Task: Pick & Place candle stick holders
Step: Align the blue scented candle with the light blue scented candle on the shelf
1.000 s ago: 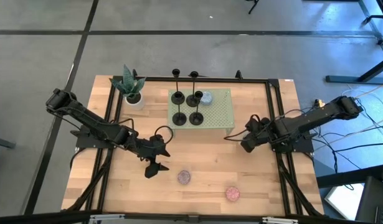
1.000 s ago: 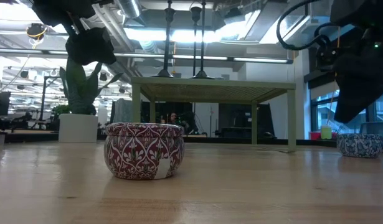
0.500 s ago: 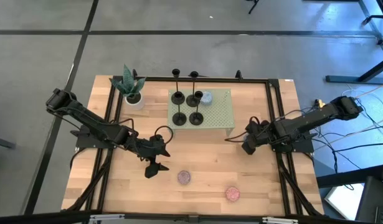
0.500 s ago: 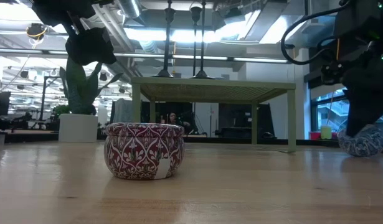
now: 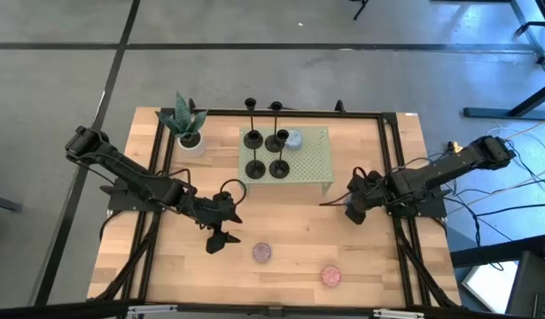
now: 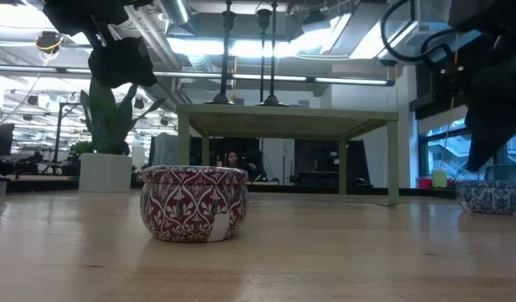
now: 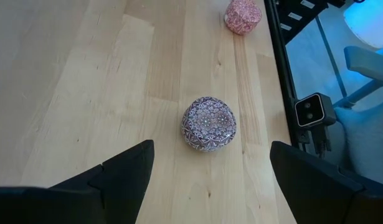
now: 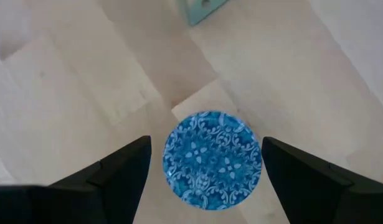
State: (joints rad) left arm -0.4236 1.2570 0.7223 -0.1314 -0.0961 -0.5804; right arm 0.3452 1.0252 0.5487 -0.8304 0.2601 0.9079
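Several matte-black candle stick holders (image 5: 266, 153) stand on their disc bases on a green perforated stand (image 5: 312, 159) at the far middle; three of their stems (image 6: 227, 50) show in the low view. My left gripper (image 5: 221, 237) hangs open above the table's near left, short of a pink patterned tin (image 7: 208, 123). My right gripper (image 5: 350, 211) hangs open, pointing steeply down, with its fingers on either side of and above a blue patterned tin (image 8: 213, 160). Neither gripper touches anything.
A second pink tin (image 5: 330, 276) lies near the front edge. A small blue-grey tin (image 5: 294, 139) sits on the stand beside the holders. A potted plant (image 5: 185, 124) stands at the far left corner. Bare wood lies between the stand and the tins.
My right gripper has rolled a little at the wrist while staying over the blue tin; in the low view its fingers briefly stood in front of the tin and now show clear of it. Its fingers have stayed open.
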